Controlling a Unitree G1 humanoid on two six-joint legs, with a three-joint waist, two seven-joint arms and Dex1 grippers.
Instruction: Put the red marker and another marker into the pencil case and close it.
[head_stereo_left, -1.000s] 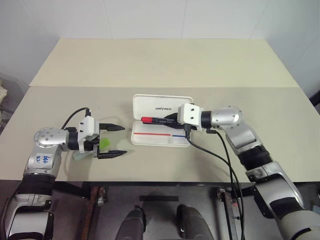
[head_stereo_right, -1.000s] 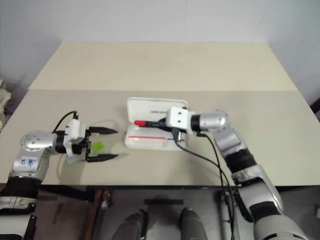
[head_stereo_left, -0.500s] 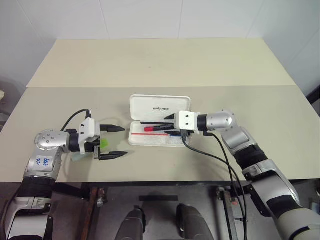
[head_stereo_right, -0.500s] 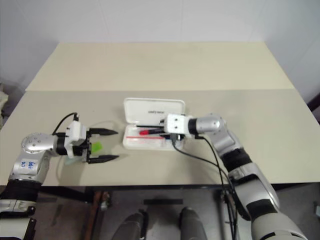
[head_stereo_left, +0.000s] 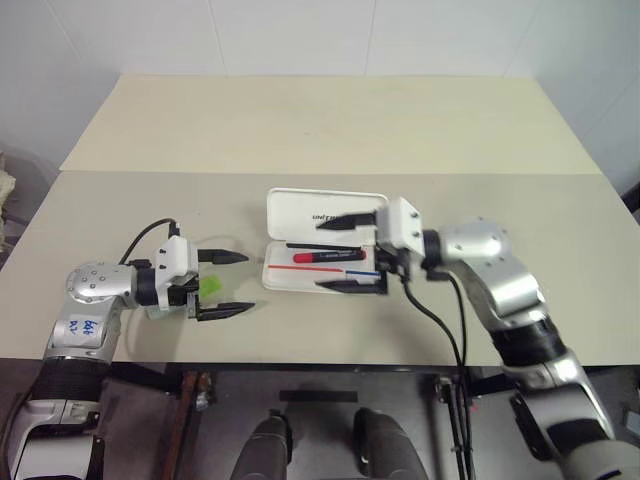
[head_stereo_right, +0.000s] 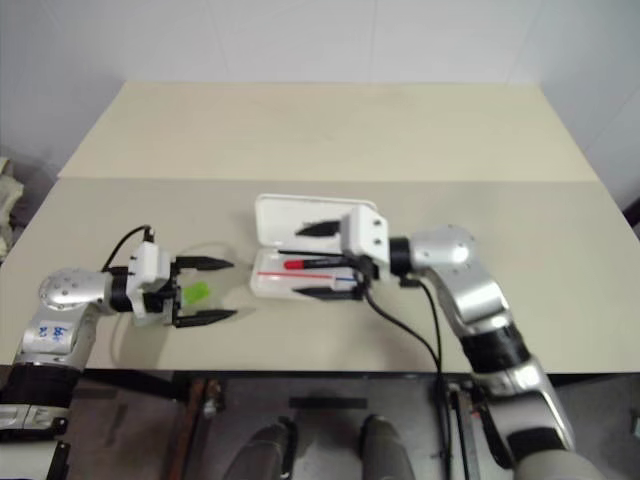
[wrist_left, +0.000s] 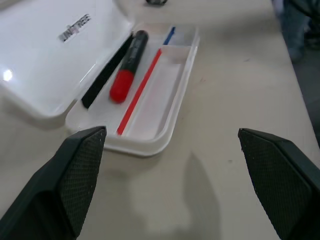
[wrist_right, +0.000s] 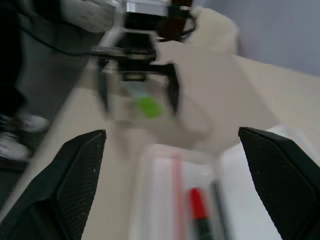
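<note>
The white pencil case (head_stereo_left: 300, 212) lies open mid-table, lid tipped back. The red marker (head_stereo_left: 328, 257) rests in its tray beside the red and blue stripe, red end toward my left; it also shows in the left wrist view (wrist_left: 127, 67). My right gripper (head_stereo_left: 318, 256) hovers open above the tray, one finger over the lid and one at the front rim, holding nothing. The other marker (head_stereo_left: 210, 287), with a light-green end, lies on the table between the open fingers of my left gripper (head_stereo_left: 248, 281), near their base. I cannot tell if it touches them.
The cream table (head_stereo_left: 330, 130) stretches far behind the case, with a seam across it. The right arm's black cable (head_stereo_left: 440, 320) hangs toward the front edge. White walls border the back.
My right gripper opened and let go of the red marker, which now lies in the tray. It then drew back to the right and rose slightly. The left gripper stayed put.
</note>
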